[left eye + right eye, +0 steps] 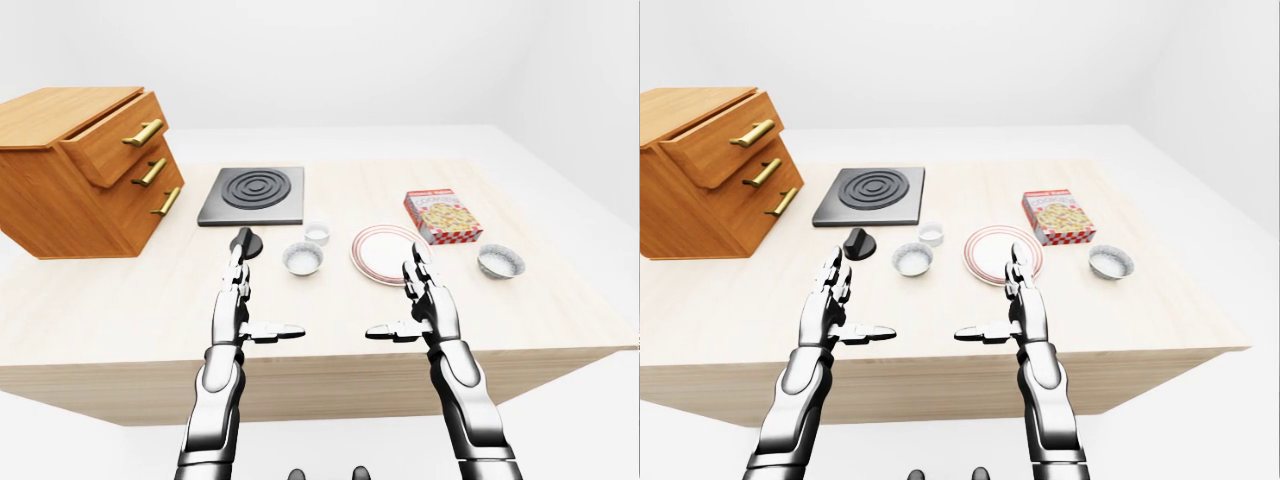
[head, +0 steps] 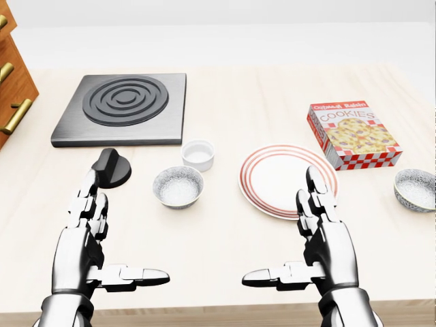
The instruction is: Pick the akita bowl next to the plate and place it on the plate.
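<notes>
Left of the plate point(image 2: 289, 178) sits the empty akita bowl point(image 2: 178, 187); left hand point(image 2: 85, 238) and right hand point(image 2: 328, 242) fingers point(image 2: 315, 194) spread.

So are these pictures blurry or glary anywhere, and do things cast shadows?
Head view: sharp throughout, the lettering on the cookie box reads clearly; no glare, only faint soft shadows by the black knob. Left-eye and right-eye views: evenly lit, wider, equally crisp, background plain white.
</notes>
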Motion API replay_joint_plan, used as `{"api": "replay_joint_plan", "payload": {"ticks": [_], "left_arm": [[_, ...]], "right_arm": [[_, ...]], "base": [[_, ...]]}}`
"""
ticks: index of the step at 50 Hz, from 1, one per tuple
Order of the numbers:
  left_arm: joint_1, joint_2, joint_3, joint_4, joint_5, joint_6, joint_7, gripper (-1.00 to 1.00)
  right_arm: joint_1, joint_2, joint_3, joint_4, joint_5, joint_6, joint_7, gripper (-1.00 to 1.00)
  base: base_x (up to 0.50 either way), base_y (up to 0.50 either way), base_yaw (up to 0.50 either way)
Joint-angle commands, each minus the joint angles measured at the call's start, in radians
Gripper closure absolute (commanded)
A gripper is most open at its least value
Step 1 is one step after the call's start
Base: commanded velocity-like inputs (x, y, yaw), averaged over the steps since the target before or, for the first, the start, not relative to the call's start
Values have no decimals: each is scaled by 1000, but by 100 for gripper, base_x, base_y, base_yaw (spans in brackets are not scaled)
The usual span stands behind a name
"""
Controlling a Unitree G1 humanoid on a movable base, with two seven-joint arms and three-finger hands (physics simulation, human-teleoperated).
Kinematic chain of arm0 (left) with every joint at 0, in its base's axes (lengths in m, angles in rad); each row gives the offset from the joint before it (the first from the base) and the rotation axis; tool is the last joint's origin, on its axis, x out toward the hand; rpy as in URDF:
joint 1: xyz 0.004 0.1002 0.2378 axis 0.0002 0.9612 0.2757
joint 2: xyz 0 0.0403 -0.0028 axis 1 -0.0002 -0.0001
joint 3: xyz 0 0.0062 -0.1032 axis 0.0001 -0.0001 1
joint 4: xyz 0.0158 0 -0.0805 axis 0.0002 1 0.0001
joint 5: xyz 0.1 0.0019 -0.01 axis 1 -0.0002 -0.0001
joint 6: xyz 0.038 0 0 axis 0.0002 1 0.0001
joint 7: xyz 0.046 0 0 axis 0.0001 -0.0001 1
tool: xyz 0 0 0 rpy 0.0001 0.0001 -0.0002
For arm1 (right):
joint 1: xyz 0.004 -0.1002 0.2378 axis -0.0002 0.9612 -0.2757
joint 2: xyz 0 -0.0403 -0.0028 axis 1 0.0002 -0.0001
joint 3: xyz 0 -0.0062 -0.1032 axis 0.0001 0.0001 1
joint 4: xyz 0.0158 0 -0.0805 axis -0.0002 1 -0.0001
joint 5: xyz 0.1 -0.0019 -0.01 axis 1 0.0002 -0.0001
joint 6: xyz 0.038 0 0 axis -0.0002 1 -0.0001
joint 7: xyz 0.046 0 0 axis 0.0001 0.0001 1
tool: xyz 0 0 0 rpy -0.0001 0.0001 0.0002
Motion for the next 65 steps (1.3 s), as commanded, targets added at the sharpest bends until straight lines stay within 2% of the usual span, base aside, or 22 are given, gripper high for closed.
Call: {"api": "replay_joint_plan", "payload": {"ticks": [1,4,7,9,12,14,20,21,23,32,35,36,37,40,45,46,48,52,57,60,63,65], "left_arm": [[2,0,-1,-7,0,4,1,-100],[0,1,1,4,-2,-5,-1,-100],[4,0,-1,-10,0,5,0,-100],[-2,1,2,6,-1,-4,0,-100],[1,1,1,4,-1,-6,-1,-100],[0,1,1,4,-1,-6,-1,-100],[-2,1,1,10,-1,-9,0,-100],[1,0,-1,-7,0,5,1,-100],[1,0,0,-2,-1,-1,0,-100],[0,1,1,9,-1,-11,0,-100],[-2,1,2,10,-1,-10,0,-100],[4,-1,-2,-14,0,9,2,-100],[1,0,0,1,0,-3,1,-100],[0,0,1,3,0,-4,1,-100],[-1,0,1,9,0,-9,2,-100],[0,0,0,9,0,-10,2,-100],[3,-1,-1,-9,0,5,4,-100],[-1,0,0,2,0,-3,3,-100],[3,-1,-2,-17,1,13,4,-100],[-2,1,2,7,-1,-6,3,-100],[-3,1,2,11,-1,-9,3,-100],[-4,1,2,12,-1,-9,3,-100]], "right_arm": [[1,1,0,-14,2,9,-6,-100],[-1,0,-4,10,7,-12,-1,-100],[2,1,-1,-11,5,6,-5,-100],[1,1,-2,-14,7,12,-7,-100],[0,0,-2,-5,7,4,-5,-100],[-3,-1,-6,22,8,-21,0,-100],[-3,-1,-6,-3,11,6,-5,-100],[-3,-1,-6,-1,9,2,-5,-100],[-4,-2,-9,17,11,-14,-1,-100],[-2,-1,-4,-15,9,12,-11,-100],[-10,-2,-7,10,-2,-8,-17,-100],[-16,-3,-8,11,-18,8,-35,-100],[-19,-4,-3,14,-15,21,-27,-100],[-19,-4,-4,14,-15,21,-26,-100],[-14,-3,4,2,-25,-3,-22,-100],[-12,-3,5,22,-32,-30,-18,-100],[-9,-2,3,-4,-23,-15,-16,-100],[-10,-1,6,-3,-28,-16,-13,-100],[-12,-2,3,10,-26,-27,-9,-100],[-10,-1,4,0,-24,-20,-8,-100],[-9,0,5,-17,-22,-5,-11,-100],[-9,0,4,-8,-22,-14,-10,-100]], "base": [[0,-10,0],[0,-10,0],[0,-14,0],[0,-16,0],[0,-19,0],[0,-20,0],[0,-20,0],[0,-20,0],[0,-20,0],[0,-23,0],[0,-10,0],[0,0,0],[0,0,0],[0,0,0],[0,0,0],[0,0,0],[0,0,0],[0,0,0],[6,0,0],[21,-2,0],[23,-3,0],[23,-5,0]]}}
